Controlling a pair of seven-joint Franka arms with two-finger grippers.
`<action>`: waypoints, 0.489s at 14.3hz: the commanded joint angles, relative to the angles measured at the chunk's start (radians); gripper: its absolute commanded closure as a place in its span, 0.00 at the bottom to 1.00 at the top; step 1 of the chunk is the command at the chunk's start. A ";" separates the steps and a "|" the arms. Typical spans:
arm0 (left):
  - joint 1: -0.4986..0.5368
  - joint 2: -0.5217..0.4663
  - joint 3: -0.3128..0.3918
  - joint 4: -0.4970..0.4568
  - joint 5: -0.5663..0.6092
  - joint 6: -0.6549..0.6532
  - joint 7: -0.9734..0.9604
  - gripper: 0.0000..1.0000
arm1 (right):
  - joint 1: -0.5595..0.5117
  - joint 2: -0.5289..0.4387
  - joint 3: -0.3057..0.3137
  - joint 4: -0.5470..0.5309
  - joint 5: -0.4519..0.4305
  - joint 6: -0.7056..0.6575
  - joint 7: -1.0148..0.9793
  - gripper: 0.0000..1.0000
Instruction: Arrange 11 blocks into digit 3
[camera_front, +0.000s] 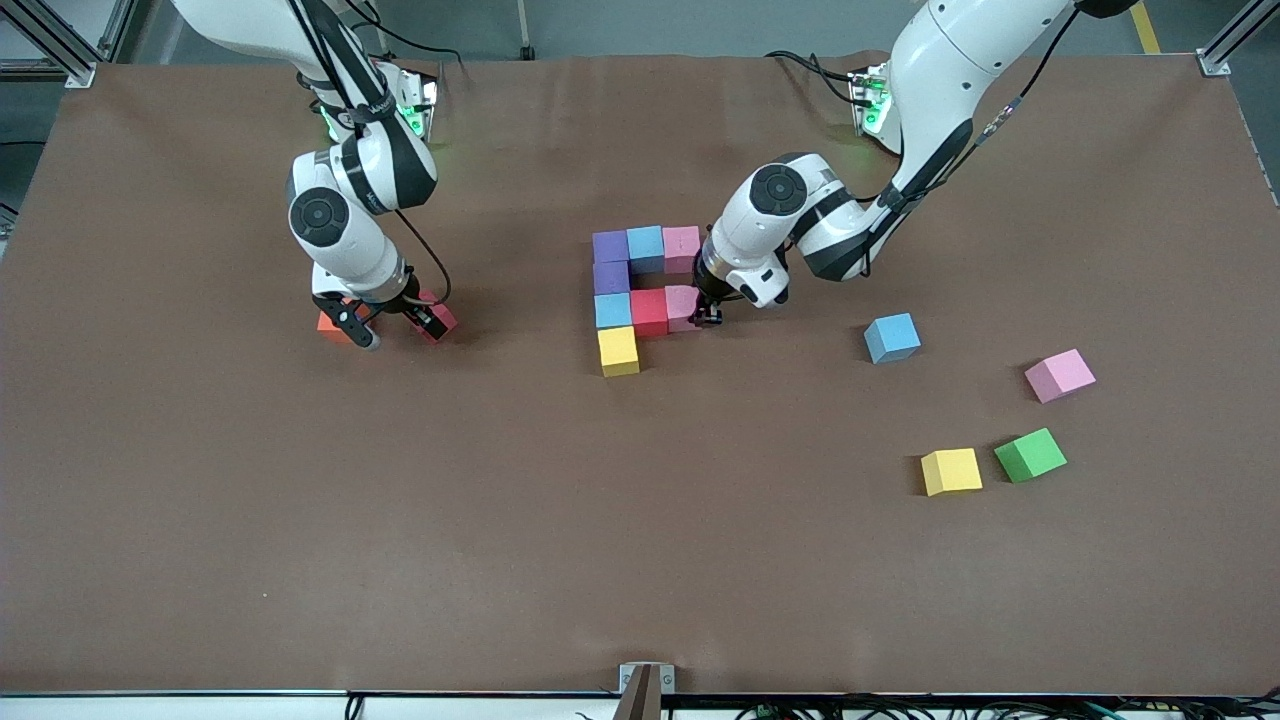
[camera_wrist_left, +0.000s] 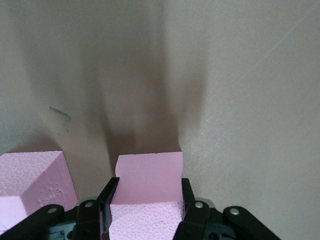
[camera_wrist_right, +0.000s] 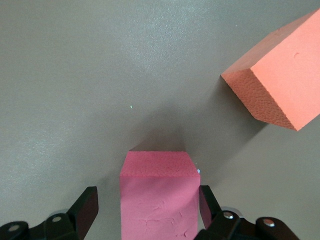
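Your left tool (camera_front: 709, 318) is clenched on a pink block (camera_front: 683, 306) at the middle bar's end of the half-built digit 3 (camera_front: 640, 295) — mid-desk. Your right tool (camera_front: 397, 327) straddles a red block (camera_wrist_right: 159, 200) beside the orange cube (camera_wrist_right: 280, 85) — fingers released.

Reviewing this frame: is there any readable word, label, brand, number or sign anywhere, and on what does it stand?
No text can be read.
Right arm's white upper link: a small dark marking, too small to read.
Matte foam cubes, such as the pink cube in the left hand and the red cube between the right hand's fingers: plain, no print.
Brown table cover: no markings.
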 joint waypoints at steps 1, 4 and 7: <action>0.009 0.014 0.000 0.014 0.016 -0.005 0.008 0.54 | -0.001 -0.004 0.005 -0.019 0.002 0.020 0.001 0.12; 0.010 0.017 0.002 0.015 0.015 -0.008 0.025 0.54 | 0.000 0.001 0.005 -0.019 0.002 0.017 0.001 0.12; -0.002 0.017 0.002 0.015 0.015 -0.008 0.022 0.52 | 0.000 0.001 0.007 -0.019 0.002 0.015 0.001 0.21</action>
